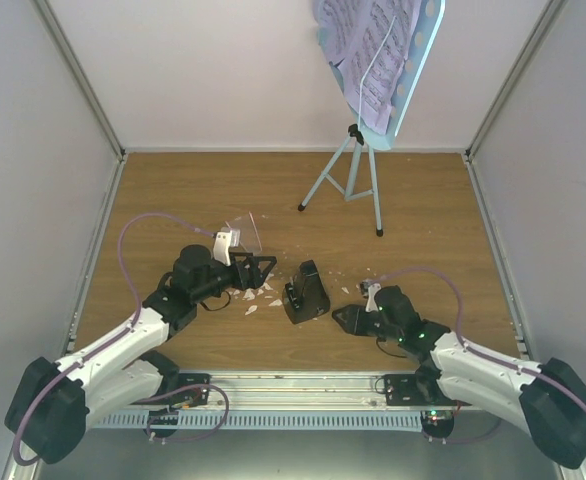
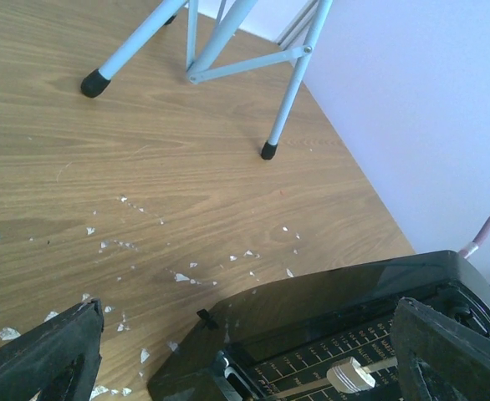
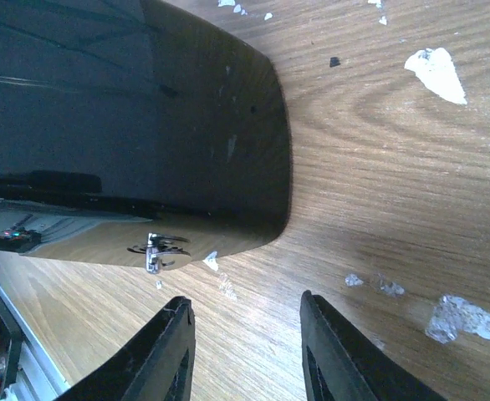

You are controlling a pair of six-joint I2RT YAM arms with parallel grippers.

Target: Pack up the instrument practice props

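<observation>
The small black metronome (image 1: 306, 292) sits mid-table among white crumbs. In the left wrist view its dark face and silver pendulum weight (image 2: 349, 376) lie low between my fingers. My left gripper (image 1: 263, 268) (image 2: 249, 309) stands wide open at its left side, not touching it. My right gripper (image 1: 343, 318) (image 3: 245, 322) is just right of the metronome's glossy body (image 3: 128, 125), jaws narrowly apart over bare wood, holding nothing. The light blue music stand (image 1: 353, 180) stands at the back. Lilac sheet-music pages (image 1: 368, 60) rest on its desk. Three of its feet show (image 2: 267, 151).
White crumbs (image 1: 253, 297) (image 3: 436, 73) are scattered on the wooden table (image 1: 173, 200) around the metronome. A clear plastic piece (image 1: 243, 232) stands behind my left wrist. White walls close in the sides and back, and a metal rail (image 1: 293, 385) runs along the near edge.
</observation>
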